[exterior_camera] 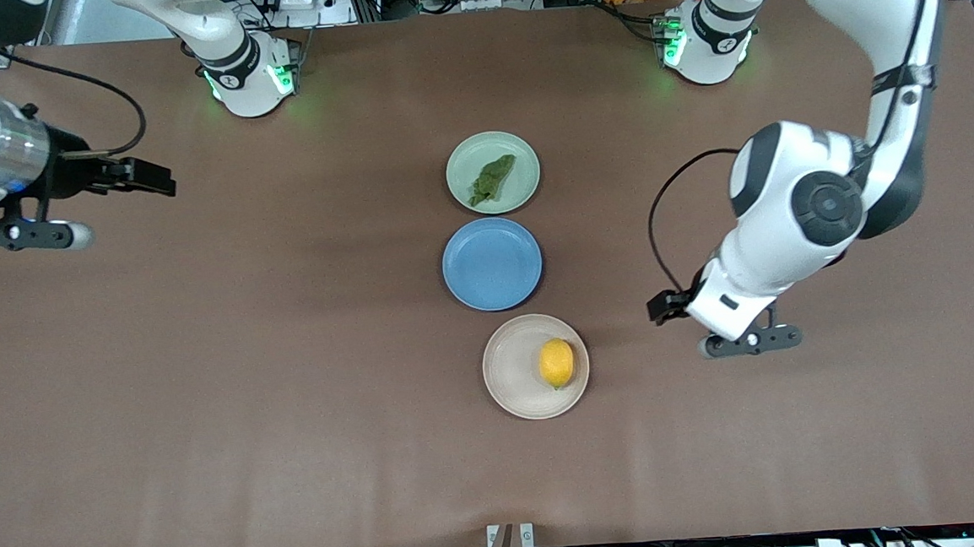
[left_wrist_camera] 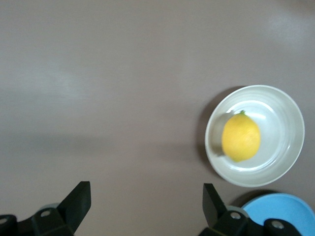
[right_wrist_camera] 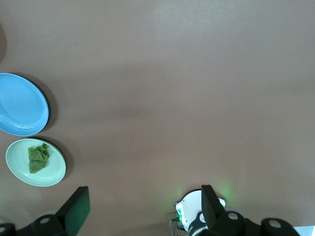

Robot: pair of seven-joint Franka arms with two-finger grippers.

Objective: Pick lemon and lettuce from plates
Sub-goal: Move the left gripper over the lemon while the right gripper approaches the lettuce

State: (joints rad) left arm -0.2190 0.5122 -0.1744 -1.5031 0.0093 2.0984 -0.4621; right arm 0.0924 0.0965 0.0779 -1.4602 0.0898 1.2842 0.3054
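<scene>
The yellow lemon (exterior_camera: 557,363) lies on the beige plate (exterior_camera: 509,365), the plate nearest the front camera. The dark green lettuce (exterior_camera: 491,180) lies on the mint green plate (exterior_camera: 523,165), the one farthest from it. My left gripper (exterior_camera: 667,306) is open and empty over bare table beside the beige plate, toward the left arm's end. Its wrist view shows the lemon (left_wrist_camera: 240,138) on the beige plate (left_wrist_camera: 280,123), off to one side of the open left gripper (left_wrist_camera: 146,196). My right gripper (exterior_camera: 162,180) is open and empty near the right arm's end; its wrist view shows the open right gripper (right_wrist_camera: 145,201) well apart from the lettuce (right_wrist_camera: 38,157).
An empty blue plate (exterior_camera: 492,264) sits between the two other plates, the three in a row at the table's middle. The arm bases (exterior_camera: 247,77) stand along the table edge farthest from the front camera. Brown table (exterior_camera: 292,404) surrounds the plates.
</scene>
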